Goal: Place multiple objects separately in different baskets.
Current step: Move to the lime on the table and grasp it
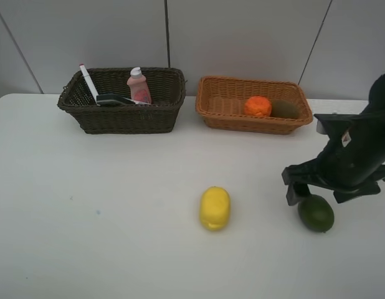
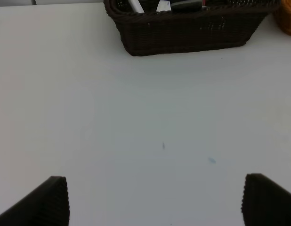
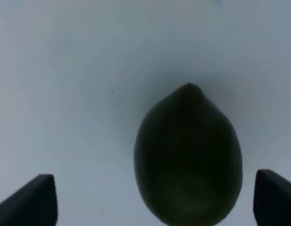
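Where lemon and lime lie, white tabletop, grey panelled wall

The green lime lies on the white worktop between the right fingers, nearer one. The yellow lemon lies well beside them. The marker, pink bottle and black eraser sit in the dark basket; orange and kiwi in the tan basket.

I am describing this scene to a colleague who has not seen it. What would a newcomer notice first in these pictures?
First the yellow lemon lying alone on the white table, and the green lime to its right, under the right gripper, whose fingers stand open on either side of it. Behind are two baskets: the dark brown basket with the small pink bottle, and the light basket with the orange.
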Robot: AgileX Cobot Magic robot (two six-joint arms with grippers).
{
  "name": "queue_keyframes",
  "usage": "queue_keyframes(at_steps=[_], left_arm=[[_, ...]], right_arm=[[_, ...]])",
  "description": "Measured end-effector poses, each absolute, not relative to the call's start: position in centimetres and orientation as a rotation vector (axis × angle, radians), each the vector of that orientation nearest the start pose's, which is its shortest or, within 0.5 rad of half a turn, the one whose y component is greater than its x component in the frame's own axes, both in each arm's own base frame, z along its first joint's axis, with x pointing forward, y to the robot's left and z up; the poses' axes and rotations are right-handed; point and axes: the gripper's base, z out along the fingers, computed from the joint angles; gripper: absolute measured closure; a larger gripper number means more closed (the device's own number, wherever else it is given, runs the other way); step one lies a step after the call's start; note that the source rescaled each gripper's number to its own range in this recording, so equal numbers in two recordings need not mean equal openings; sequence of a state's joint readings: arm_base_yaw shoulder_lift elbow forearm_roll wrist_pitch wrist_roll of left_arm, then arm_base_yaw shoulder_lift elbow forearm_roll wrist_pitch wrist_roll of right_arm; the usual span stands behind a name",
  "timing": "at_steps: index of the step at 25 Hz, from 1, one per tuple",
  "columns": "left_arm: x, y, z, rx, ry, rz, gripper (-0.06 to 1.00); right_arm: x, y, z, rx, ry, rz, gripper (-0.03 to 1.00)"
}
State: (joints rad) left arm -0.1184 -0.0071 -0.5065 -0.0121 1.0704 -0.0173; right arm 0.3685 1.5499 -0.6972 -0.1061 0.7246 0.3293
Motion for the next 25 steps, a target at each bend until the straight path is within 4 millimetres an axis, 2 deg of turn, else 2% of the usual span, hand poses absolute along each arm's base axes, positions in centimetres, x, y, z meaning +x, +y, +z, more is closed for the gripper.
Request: queue_keyframes(at_steps=[5,18,20,22,23,25], left_arm=[[-0.7,0.0,27.8,0.104,2.039,-0.099,-0.01],[-0.7,0.0,27.8,0.104,2.039,-0.099,-0.01],[-0.7,0.0,27.8,0.104,2.039,-0.099,-0.01],[-0.7,0.0,27.8,0.104,2.039,-0.099,-0.01],[-0.7,0.0,27.8,0.104,2.039,-0.099,-0.01],[-0.7,0.0,27.8,0.104,2.039,-0.099,-0.01]], right_arm=[[22.9,8.0,13.6,-0.183,3.075,-0.092,0.01],[23.5,7.1,10.1,-0.130,3.180,-0.140,0.01],[23.5,7.1,9.8,-0.129,3.195,-0.146,0.05],[23.5,7.2,9.7,-0.126,3.198,-0.145,0.24],[23.5,7.2,9.7,-0.122,3.199,-0.143,0.42],[23.5,7.2,9.7,-0.122,3.200,-0.144,0.90]])
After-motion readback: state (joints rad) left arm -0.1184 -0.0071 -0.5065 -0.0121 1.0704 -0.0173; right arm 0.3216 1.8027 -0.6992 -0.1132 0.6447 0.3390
